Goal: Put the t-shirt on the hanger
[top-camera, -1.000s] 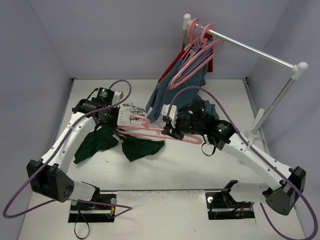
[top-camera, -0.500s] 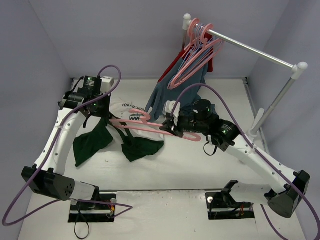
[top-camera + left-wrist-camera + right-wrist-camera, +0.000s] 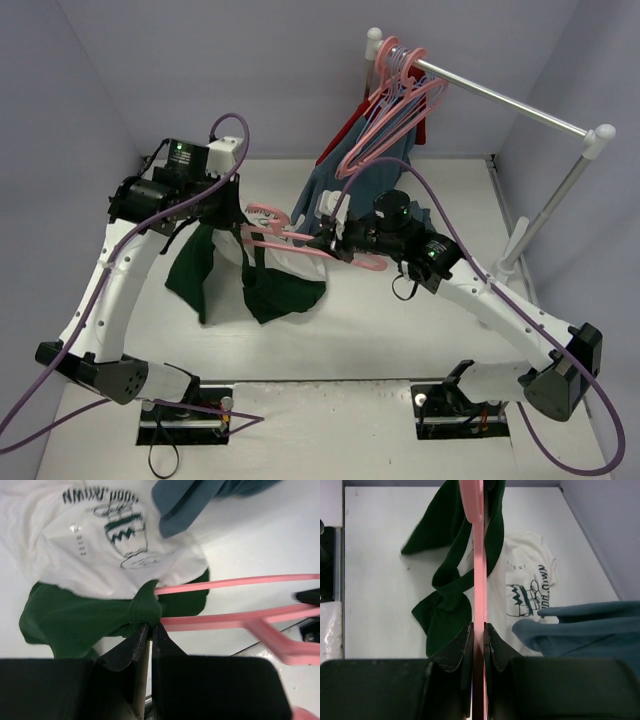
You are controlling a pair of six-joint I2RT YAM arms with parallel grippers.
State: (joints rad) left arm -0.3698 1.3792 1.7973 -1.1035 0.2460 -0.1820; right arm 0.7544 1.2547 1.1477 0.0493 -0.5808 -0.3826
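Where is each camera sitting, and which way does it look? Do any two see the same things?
Top view: above and behind the robot, looking down at the table; left arm and right arm both show.
Left wrist: on the left arm, looking down past the left claw, shut on green fabric of the t-shirt.
Right wrist: on the right arm, looking along the right claw, shut on the hanger.
Shared: both wrists see the t-shirt's print, hanger, blue-grey garment.

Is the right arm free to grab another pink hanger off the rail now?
Probably not: the right gripper is shut on the hanger, whose arm runs into the t-shirt. It must let go first.
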